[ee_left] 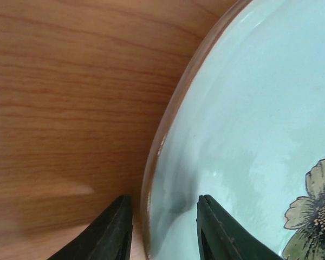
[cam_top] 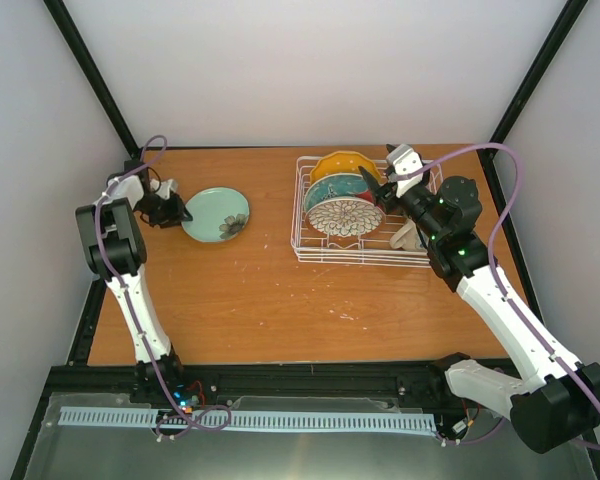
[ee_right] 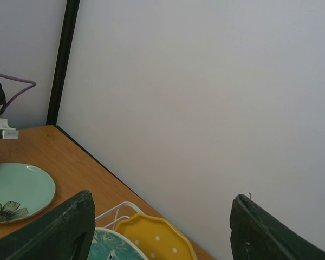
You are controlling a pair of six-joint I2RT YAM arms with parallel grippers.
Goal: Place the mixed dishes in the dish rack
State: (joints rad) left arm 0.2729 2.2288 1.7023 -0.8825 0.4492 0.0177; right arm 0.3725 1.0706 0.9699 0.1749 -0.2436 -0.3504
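The small teal bowl (cam_top: 215, 214), shallow with a dark flower, lies on the table left of centre. My left gripper (cam_top: 177, 212) is open at its left rim. In the left wrist view (ee_left: 163, 199) one finger is outside on the wood and one is over the bowl's inside (ee_left: 249, 108). The white wire dish rack (cam_top: 310, 250) holds the orange-yellow scalloped plate (cam_top: 345, 162), the red-and-teal plate (cam_top: 332, 188) and the white floral plate (cam_top: 345, 217), all upright. My right gripper (cam_top: 380, 187) hangs open and empty above the rack (ee_right: 162, 196). A pale thing (cam_top: 408, 238), perhaps the mug, is half hidden by the right arm.
The wooden table (cam_top: 260, 300) has black frame posts at its back corners (cam_top: 100, 80) and white walls behind. The right wrist view shows the yellow plate (ee_right: 157, 238), the rack's wire (ee_right: 116, 208), the teal bowl (ee_right: 16, 189) and the back wall.
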